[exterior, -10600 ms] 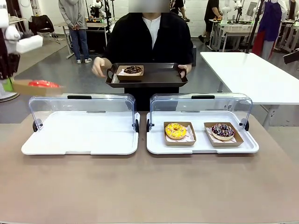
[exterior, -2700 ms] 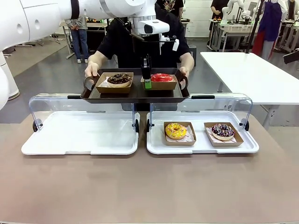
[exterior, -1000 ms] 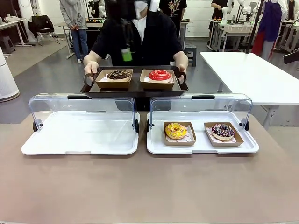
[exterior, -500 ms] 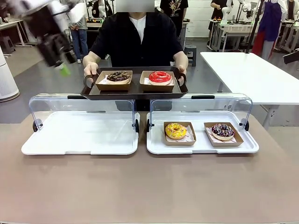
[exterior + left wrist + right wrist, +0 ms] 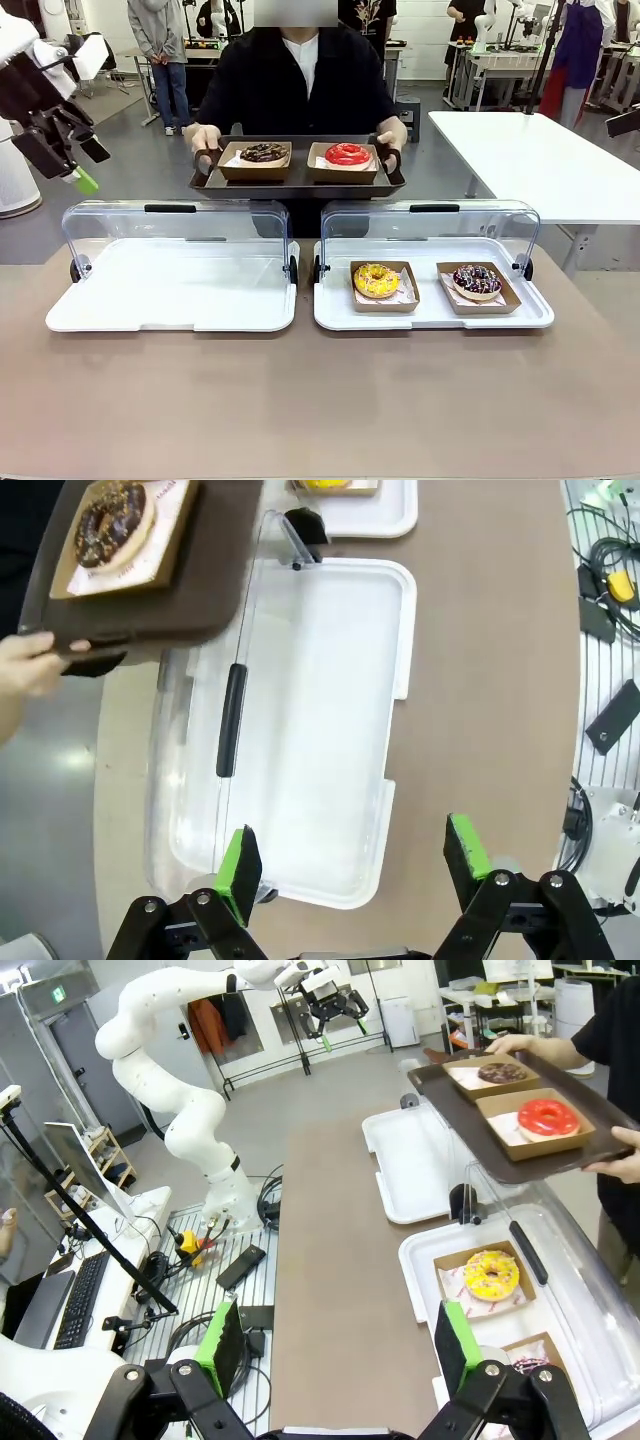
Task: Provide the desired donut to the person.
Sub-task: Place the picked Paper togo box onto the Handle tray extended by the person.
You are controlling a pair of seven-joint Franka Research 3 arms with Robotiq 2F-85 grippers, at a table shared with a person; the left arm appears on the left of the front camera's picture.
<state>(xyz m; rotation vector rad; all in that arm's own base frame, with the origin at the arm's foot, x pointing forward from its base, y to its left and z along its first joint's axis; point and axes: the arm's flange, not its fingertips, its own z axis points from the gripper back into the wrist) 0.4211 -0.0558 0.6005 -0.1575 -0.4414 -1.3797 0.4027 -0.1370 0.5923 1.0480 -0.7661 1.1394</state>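
Left gripper [image 5: 82, 165], fingers apart and empty, has pulled back to the far left, clear of the tray [image 5: 297, 183]. Red donut [image 5: 347, 154] now sits there, in the person's [image 5: 300, 80] hands; delivery looks done. Right gripper [image 5: 335, 1360] open, idle.

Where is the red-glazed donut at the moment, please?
In the front view, the red donut sits in its cardboard tray on the right half of the dark tray the person holds, beside the chocolate donut.
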